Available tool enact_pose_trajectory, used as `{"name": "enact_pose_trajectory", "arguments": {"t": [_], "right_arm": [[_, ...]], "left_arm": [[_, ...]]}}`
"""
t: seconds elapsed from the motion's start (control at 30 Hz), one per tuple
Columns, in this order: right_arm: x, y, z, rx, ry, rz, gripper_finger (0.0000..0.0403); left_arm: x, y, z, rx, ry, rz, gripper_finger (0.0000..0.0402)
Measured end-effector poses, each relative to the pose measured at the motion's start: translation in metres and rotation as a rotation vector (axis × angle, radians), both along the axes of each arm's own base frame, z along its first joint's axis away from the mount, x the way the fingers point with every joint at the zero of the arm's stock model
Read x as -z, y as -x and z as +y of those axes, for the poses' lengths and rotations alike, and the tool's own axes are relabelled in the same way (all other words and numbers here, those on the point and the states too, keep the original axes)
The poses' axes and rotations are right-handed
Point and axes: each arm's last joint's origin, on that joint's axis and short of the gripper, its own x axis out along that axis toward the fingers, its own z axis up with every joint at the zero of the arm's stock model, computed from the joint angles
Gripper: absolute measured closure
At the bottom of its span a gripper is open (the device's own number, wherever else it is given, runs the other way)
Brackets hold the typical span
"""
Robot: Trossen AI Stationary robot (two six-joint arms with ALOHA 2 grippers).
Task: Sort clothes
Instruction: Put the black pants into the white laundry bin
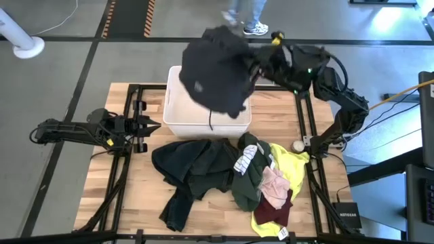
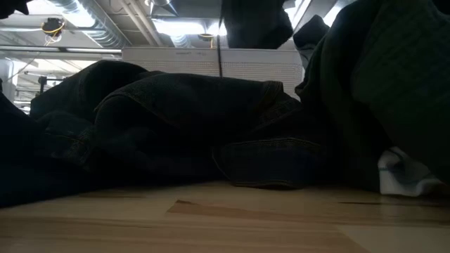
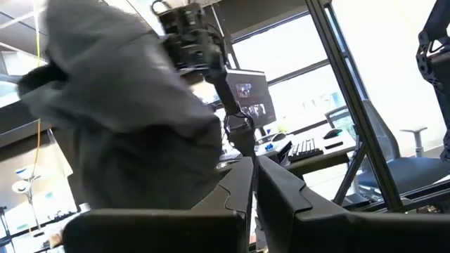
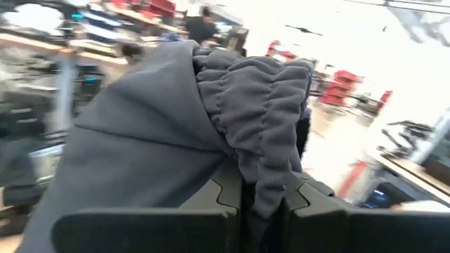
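Dark grey fabric garment (image 1: 215, 68) hangs over white rectangular plastic bin (image 1: 178, 116), upper centre, pinched by right gripper (image 1: 256, 64). Left gripper (image 1: 150, 125) pressed together, centre-left.

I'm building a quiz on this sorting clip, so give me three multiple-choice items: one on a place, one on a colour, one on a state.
1. Where does the dark grey garment hang?
A. above the white bin
B. flat on the table
C. under the left arm

2. What colour is the garment at the pile's right edge?
A. blue
B. neon yellow
C. orange

3. What state is the right pincer in?
A. open, empty
B. shut on the garment
C. out of view

Key: A, it hangs over the bin; B, the neon yellow garment lies there; C is wrong, B: the fingers clamp grey fabric.
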Motion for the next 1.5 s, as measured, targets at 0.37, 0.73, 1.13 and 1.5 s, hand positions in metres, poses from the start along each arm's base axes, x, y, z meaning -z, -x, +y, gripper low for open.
{"name": "enact_pose_trajectory", "arguments": {"t": [0.37, 0.73, 1.13, 1.5], "right_arm": [[0.033, -0.022, -0.05, 0.135, -0.051, 0.151, 0.0371], [0.121, -0.086, -0.064, 0.047, -0.171, 0.482, 0.037], [0.202, -0.136, -0.076, 0.059, -0.216, 0.745, 0.037], [0.252, -0.155, -0.08, 0.076, -0.284, 0.9, 0.0326]], "left_arm": [[0.0, 0.0, 0.0, 0.0, 0.0, 0.0, 0.0389], [0.0, 0.0, 0.0, 0.0, 0.0, 0.001, 0.0389], [0.001, 0.0, 0.0, 0.0, 0.0, 0.005, 0.0389], [0.001, 0.0, 0.0, 0.0, 0.0, 0.005, 0.0389]]}}
